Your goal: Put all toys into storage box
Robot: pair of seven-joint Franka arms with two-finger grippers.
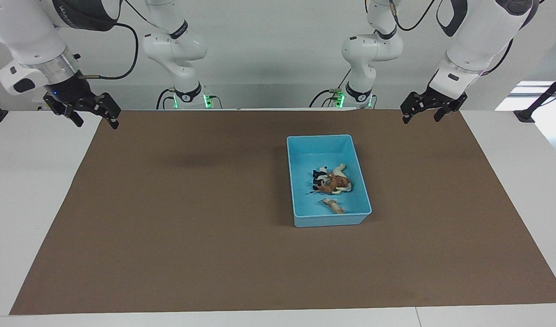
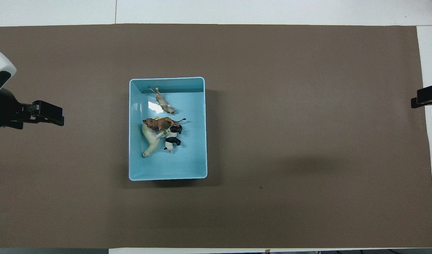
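Lying in the storage box [image 2: 138,169], horse [image 2: 149,141] lengthwise along it.

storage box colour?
Light blue storage box, plain, no pattern. Clearest in the overhead view.

storage box [image 2: 138,169]: glossy light-blue plastic, smooth, with a bright glare patch
horse [image 2: 149,141]: cream plastic, slight sheen
table mat [image 2: 290,123]: matt brown, paper-like, flat
arm shells [image 1: 28,27]: smooth white plastic
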